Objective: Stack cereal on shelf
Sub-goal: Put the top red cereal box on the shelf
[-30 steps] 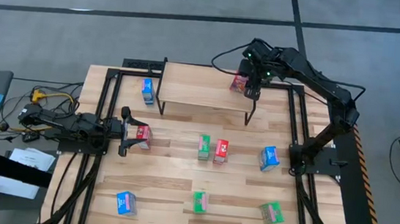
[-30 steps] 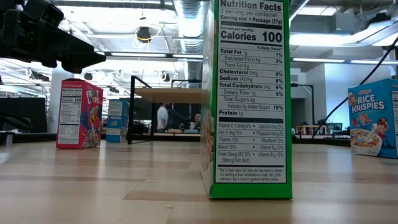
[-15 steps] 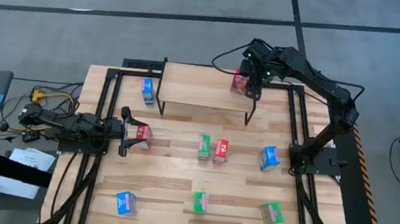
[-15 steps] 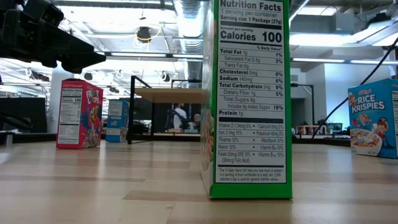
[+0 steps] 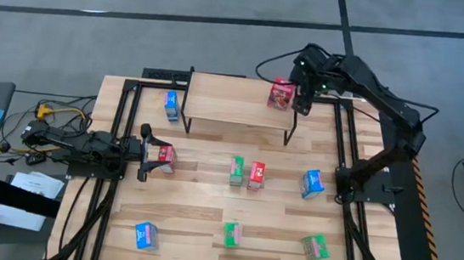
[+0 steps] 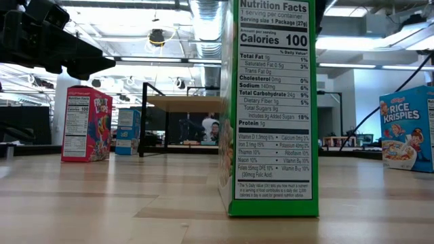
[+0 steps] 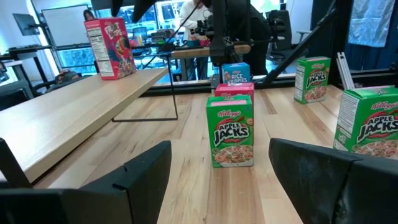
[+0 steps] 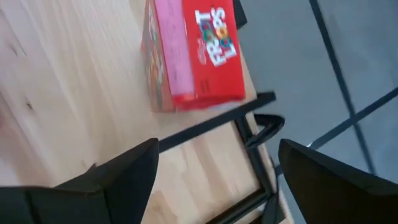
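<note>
Cardboard, thin and hollow, makes each cereal box light but crushable, so we judge the narrow side faces the place to grip. The red box stands on the shelf at upper centre, the right gripper spread apart beside it. The left gripper, at centre left over the counter, has fingers apart above another red box, with nothing between them.

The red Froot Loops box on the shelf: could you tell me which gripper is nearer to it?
Right. The right gripper hangs open just beside the red Froot Loops box on the shelf; the left gripper waits far off, at the table's left.
</note>
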Available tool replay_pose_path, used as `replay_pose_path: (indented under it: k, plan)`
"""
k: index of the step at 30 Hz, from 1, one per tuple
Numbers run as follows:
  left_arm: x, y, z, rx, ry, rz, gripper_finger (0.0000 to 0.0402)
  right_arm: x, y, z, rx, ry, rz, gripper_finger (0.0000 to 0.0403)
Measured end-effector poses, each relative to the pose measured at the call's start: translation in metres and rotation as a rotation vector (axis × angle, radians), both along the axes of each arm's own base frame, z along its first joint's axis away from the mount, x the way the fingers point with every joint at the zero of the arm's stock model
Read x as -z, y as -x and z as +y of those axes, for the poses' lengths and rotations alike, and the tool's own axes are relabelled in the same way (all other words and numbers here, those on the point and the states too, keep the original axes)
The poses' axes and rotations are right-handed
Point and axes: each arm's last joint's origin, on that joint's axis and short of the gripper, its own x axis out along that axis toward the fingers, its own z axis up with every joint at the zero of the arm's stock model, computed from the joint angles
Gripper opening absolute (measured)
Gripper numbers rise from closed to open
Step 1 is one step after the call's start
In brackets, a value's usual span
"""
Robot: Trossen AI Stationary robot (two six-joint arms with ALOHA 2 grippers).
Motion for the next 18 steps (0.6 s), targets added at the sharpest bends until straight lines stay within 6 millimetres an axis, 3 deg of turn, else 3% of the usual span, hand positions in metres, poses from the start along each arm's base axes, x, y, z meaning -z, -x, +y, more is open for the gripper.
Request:
replay_pose_path:
  k: [6,12,18]
  plan:
    - [0.0,0.0,0.0,0.0,0.0,0.0,0.0262,-0.002,0.003,0.019,0.028,-0.105,-0.027,0.0343]
    - [0.0,0.0,0.0,0.0,0.0,0.0,0.0262,-0.001,-0.007,0.038,-0.009,-0.183,-0.073,0.0335]
    - [0.0,0.0,0.0,0.0,0.0,0.0,0.0262,0.02,-0.016,0.056,-0.024,-0.214,-0.063,0.0333]
